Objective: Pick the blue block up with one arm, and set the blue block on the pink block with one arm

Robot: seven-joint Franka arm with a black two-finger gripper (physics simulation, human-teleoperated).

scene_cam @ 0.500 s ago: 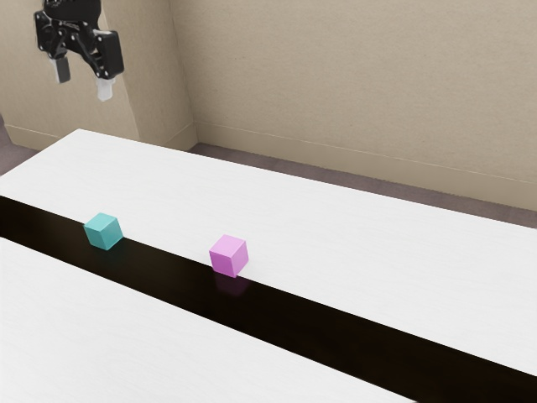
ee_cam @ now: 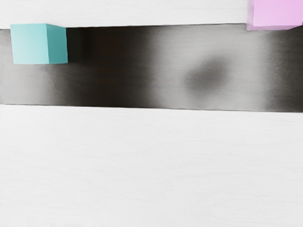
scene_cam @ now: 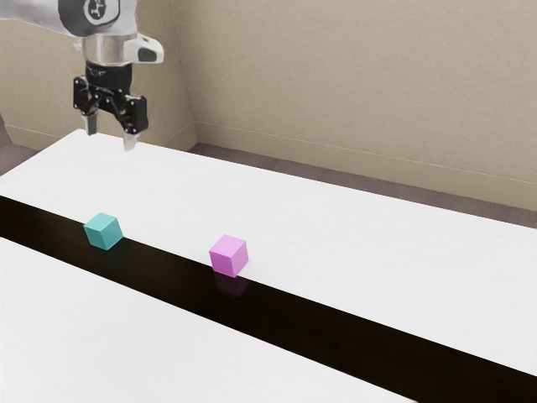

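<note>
Surface: white table (scene_cam: 352, 218), dark strip (scene_cam: 336, 336) across it.
My gripper (scene_cam: 108, 136): spread wide, empty, high above the far edge.
Blue block (scene_cam: 103, 231): on the strip, below me, nearer; pink block (scene_cam: 228, 255) apart, toward the exterior view's right.

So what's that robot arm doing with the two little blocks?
The robot arm is meant to stack the blue block on the pink block, but it has not grabbed anything yet. Its gripper hangs open and empty in the air above the white table. The two blocks sit apart along the edge of the table's dark stripe, the pink one toward the exterior view's right.
</note>
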